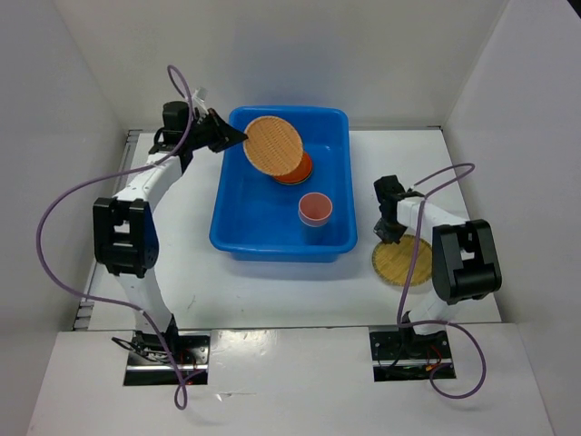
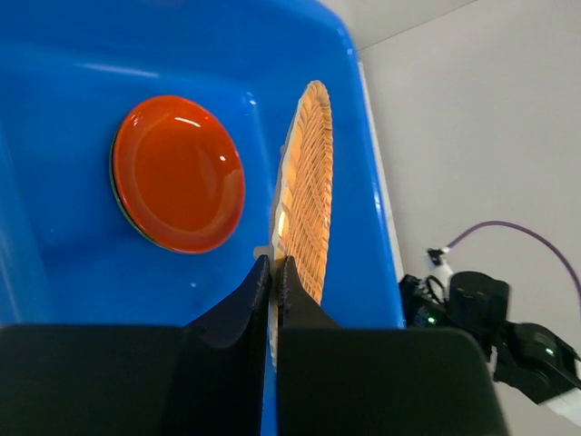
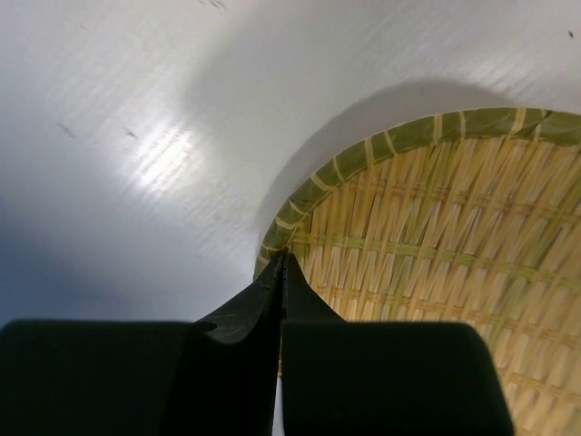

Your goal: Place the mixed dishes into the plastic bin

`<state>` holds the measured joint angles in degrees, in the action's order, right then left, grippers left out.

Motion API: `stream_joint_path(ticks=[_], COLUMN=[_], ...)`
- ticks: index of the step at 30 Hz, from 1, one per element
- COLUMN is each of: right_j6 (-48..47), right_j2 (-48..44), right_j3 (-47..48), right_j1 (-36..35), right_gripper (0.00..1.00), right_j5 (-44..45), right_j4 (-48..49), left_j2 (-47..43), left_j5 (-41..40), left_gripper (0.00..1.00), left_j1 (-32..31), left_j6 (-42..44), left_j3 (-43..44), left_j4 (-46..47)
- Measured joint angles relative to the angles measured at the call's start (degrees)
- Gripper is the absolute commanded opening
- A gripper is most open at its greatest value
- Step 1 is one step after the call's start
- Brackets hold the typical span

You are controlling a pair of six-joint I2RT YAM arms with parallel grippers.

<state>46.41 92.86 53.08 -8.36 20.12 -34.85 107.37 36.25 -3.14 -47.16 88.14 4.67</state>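
Note:
The blue plastic bin (image 1: 238, 218) stands mid-table. My left gripper (image 1: 238, 138) is shut on the rim of a tan woven plate (image 1: 273, 145) and holds it tilted on edge above the bin's far part; in the left wrist view the plate (image 2: 309, 182) stands edge-on past my gripper (image 2: 274, 263). An orange plate (image 1: 300, 173) with the lime-green plate's rim under it and a pink cup (image 1: 315, 209) lie in the bin. My right gripper (image 1: 392, 233) is shut on the rim of a second woven plate (image 1: 404, 263) on the table. The blue cup is out of view.
White walls enclose the table on the left, back and right. Purple cables loop from both arms. Part of the right arm shows in the left wrist view (image 2: 481, 309) beyond the bin (image 2: 73, 54).

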Motion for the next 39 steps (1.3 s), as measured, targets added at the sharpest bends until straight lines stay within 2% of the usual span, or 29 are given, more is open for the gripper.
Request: stream_joint_path(ticks=[8, 18, 27, 32, 39], right_j6=[-1.57, -3.43, -4.63, -5.42, -5.42], right_j2=[0.59, 6.23, 8.11, 4.33, -6.95], right_j3=[4.37, 9.35, 13.70, 13.77, 12.46], right_j1=[0.00, 0.52, 0.52, 0.52, 0.52], right_gripper=[0.00, 0.00, 0.00, 0.10, 0.10], right_j5=[0.02, -0.28, -1.66, -2.38, -1.90], right_j4=[2.34, 5.14, 6.16, 3.85, 1.49], left_j2=[9.66, 16.33, 21.05, 22.23, 23.02], left_j5=[-5.51, -13.44, -21.14, -22.62, -24.52], left_gripper=[0.00, 0.00, 0.00, 0.00, 0.00], left_j1=[-3.10, -6.43, -8.83, -9.42, -9.92], left_j6=[0.24, 0.74, 3.50, 3.74, 4.87], left_j3=[6.29, 15.28, 22.51, 25.31, 26.73], left_j4=[-2.80, -7.78, -16.52, -18.95, -21.97])
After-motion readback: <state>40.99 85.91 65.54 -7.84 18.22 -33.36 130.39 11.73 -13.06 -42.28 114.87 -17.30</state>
